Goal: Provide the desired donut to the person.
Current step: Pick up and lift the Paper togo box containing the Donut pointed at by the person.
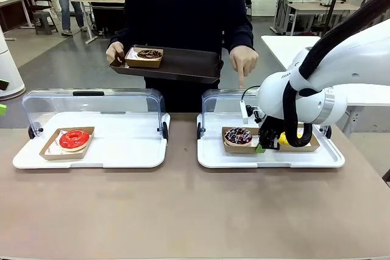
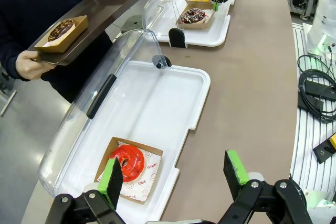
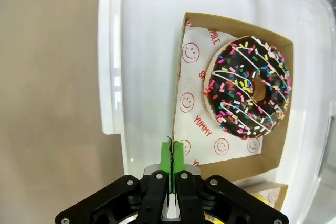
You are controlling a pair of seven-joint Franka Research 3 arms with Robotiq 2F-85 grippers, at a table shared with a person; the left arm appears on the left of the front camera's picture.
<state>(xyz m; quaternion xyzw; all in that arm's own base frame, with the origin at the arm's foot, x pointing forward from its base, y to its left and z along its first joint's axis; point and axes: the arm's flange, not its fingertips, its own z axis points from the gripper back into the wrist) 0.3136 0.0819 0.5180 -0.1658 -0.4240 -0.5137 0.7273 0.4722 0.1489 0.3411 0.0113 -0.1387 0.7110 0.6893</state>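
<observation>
A chocolate donut with coloured sprinkles [image 1: 238,136] [image 3: 249,86] lies in a brown cardboard box [image 3: 231,158] on the right white tray [image 1: 268,158]. My right gripper [image 1: 262,146] [image 3: 172,156] is shut, its green pads pinching that box's near wall. The person [image 1: 183,10] stands across the table and points one finger [image 1: 241,77] down at this tray. Their other hand holds a dark serving tray [image 1: 183,65] carrying a boxed chocolate donut [image 1: 148,55]. My left gripper [image 2: 173,174] hangs open above the left tray's edge, nothing between its fingers.
A yellow donut [image 1: 286,138] sits in its box just to the right of my right gripper. A red glazed donut [image 1: 74,139] [image 2: 127,162] lies boxed on the left white tray [image 1: 122,150]. Both trays have clear lids [image 1: 91,98] standing open at the far side. The near table is bare.
</observation>
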